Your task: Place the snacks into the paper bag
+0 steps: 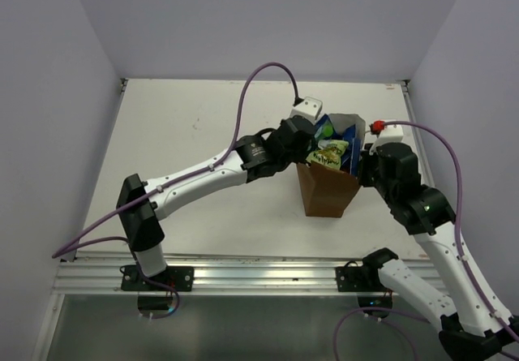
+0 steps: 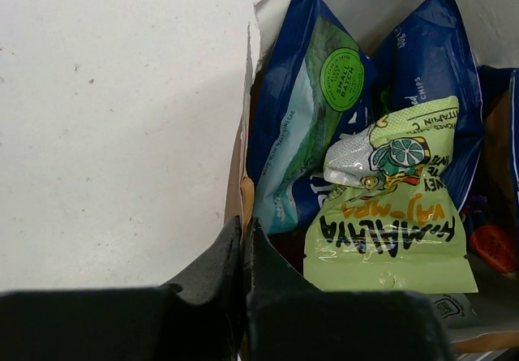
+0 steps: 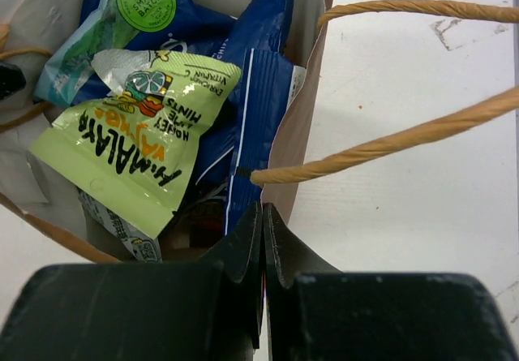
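While my left hand [image 2: 243,229] and right hand [image 3: 263,213] clamp opposite rims of the upright brown kraft paper bag [image 1: 328,195], green and blue foil snack packets [image 2: 389,231] lie inside, toward twelve o'clock.

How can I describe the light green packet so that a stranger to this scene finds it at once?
Find the brown paper bag standing on the white table. In its open top, the light green packet lies over dark blue packets. Only it is lime green, with black lettering and a lime slice drawing.
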`<state>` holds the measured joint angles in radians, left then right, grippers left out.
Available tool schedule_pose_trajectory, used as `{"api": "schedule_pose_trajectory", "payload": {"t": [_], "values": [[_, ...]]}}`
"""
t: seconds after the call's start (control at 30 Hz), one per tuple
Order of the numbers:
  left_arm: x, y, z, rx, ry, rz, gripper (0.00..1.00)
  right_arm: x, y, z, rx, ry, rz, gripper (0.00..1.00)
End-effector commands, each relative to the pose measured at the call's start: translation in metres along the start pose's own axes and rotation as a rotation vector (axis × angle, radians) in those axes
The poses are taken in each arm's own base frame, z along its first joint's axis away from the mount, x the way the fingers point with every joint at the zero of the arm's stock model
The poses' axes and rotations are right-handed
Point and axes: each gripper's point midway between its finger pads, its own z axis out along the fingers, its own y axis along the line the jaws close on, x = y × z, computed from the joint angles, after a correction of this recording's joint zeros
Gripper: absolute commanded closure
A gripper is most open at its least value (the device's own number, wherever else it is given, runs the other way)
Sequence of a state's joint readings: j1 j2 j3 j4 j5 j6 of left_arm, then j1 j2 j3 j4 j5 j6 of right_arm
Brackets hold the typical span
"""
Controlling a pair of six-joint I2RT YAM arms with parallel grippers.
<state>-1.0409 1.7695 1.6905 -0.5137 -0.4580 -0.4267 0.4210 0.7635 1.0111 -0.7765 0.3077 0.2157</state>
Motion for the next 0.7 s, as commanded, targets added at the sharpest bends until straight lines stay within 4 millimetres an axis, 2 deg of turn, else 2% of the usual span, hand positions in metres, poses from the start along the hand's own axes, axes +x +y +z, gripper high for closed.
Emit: {"api": "schedule_pose_trajectory", "payload": {"t": [0.0, 0.2, 0.37, 0.47, 0.53, 0.6, 0.63, 0.67], "values": [[-0.033, 0.005, -0.022, 0.019, -0.095, -0.044, 1.0, -0.016, 0.018, 0.006, -0.07, -0.014, -0.006, 1.0], [-0.055, 0.017, -0.042, -0.004, -0.17, -0.08, 1.0, -0.035, 0.039, 0.019, -0.138, -0.024, 0.022, 1.0], [-0.078, 0.028, -0.052, -0.016, -0.218, -0.116, 1.0, -0.063, 0.055, 0.023, -0.171, -0.051, 0.037, 1.0], [-0.09, 0.042, -0.055, -0.059, -0.237, -0.136, 1.0, -0.077, 0.073, 0.024, -0.196, -0.07, 0.027, 1.0], [-0.096, 0.054, -0.06, -0.081, -0.247, -0.153, 1.0, -0.083, 0.092, 0.027, -0.212, -0.07, 0.003, 1.0], [-0.098, 0.07, -0.06, -0.11, -0.248, -0.171, 1.0, -0.088, 0.113, 0.025, -0.237, -0.084, -0.02, 1.0], [-0.103, 0.078, -0.067, -0.115, -0.261, -0.182, 1.0, -0.093, 0.121, 0.025, -0.247, -0.092, -0.025, 1.0], [-0.101, 0.091, -0.065, -0.141, -0.258, -0.191, 1.0, -0.091, 0.13, 0.031, -0.25, -0.08, -0.037, 1.0]]}}
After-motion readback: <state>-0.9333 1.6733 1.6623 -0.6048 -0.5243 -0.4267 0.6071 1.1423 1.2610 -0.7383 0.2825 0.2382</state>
